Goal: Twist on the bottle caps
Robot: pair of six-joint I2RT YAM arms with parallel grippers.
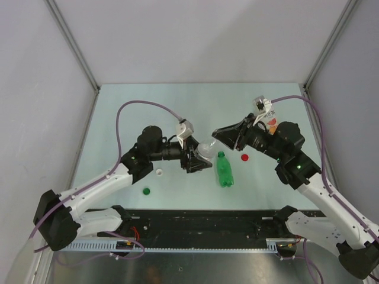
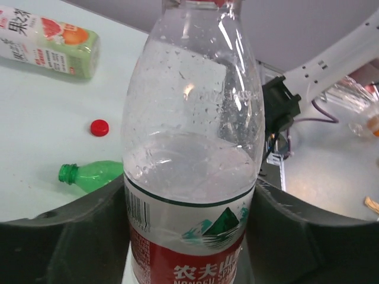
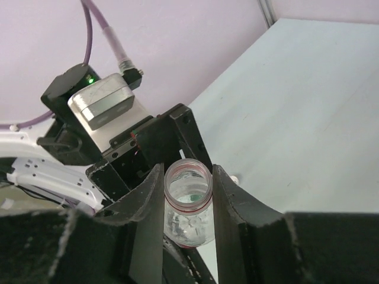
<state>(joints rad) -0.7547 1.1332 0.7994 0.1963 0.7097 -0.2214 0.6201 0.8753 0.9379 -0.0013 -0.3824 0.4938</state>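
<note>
Soft, even light is coming from overhead, throwing only faint shadows on the pale desk (image 1: 177, 100). Glare is streaking the clear bottle (image 2: 195, 118), and the right claw's fingers (image 3: 145, 231) are going soft close to the lens.

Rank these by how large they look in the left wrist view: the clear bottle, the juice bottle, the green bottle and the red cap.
1. clear bottle, largest, but it is closest to the camera, which exaggerates its size
2. juice bottle, cut off by the picture edge
3. green bottle, partly hidden
4. red cap, smallest
</note>
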